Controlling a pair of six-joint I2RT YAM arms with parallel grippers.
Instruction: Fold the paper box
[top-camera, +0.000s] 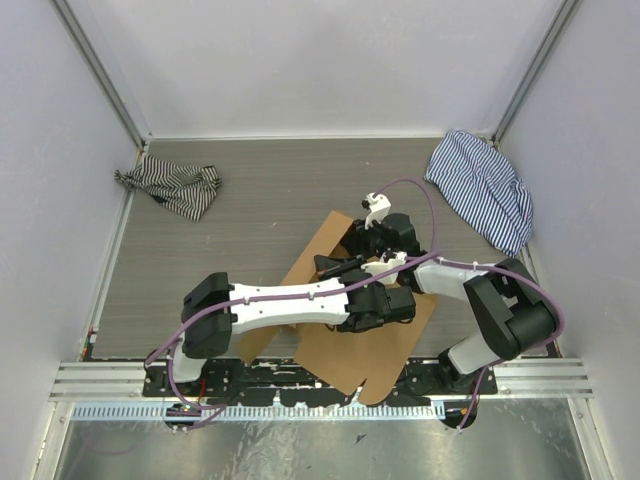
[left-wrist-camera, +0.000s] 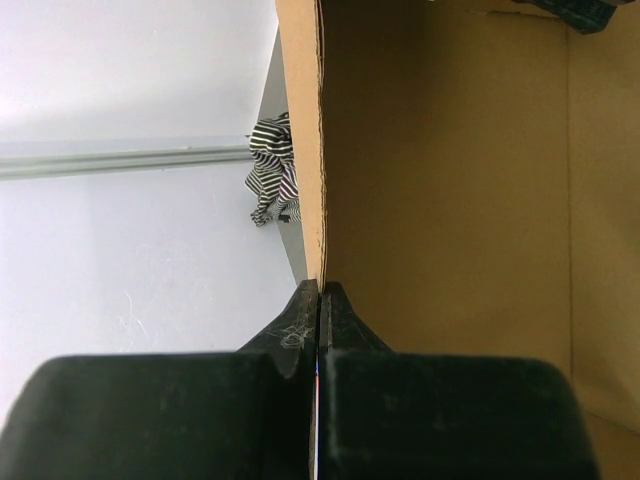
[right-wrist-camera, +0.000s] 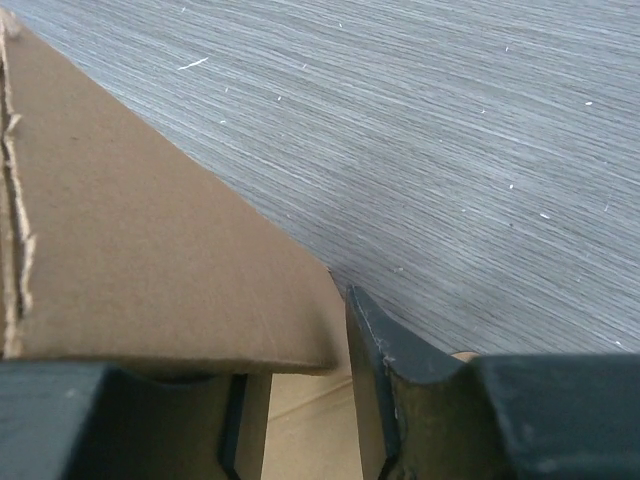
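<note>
The paper box (top-camera: 345, 350) is a brown cardboard sheet lying open near the table's front middle, with one flap raised under the arms. My left gripper (top-camera: 340, 267) is shut on the thin edge of that upright flap; the left wrist view shows its jaws (left-wrist-camera: 320, 288) pressed on the cardboard (left-wrist-camera: 450, 200). My right gripper (top-camera: 372, 245) is just behind it. In the right wrist view it (right-wrist-camera: 295, 345) stands open, a cardboard flap (right-wrist-camera: 130, 250) covering its left finger while the right finger (right-wrist-camera: 390, 360) shows beside the flap's corner.
A black-and-white striped cloth (top-camera: 170, 188) lies at the back left and also shows in the left wrist view (left-wrist-camera: 272, 170). A blue-and-white striped cloth (top-camera: 482, 185) lies at the back right. White walls enclose the grey table (top-camera: 260, 200).
</note>
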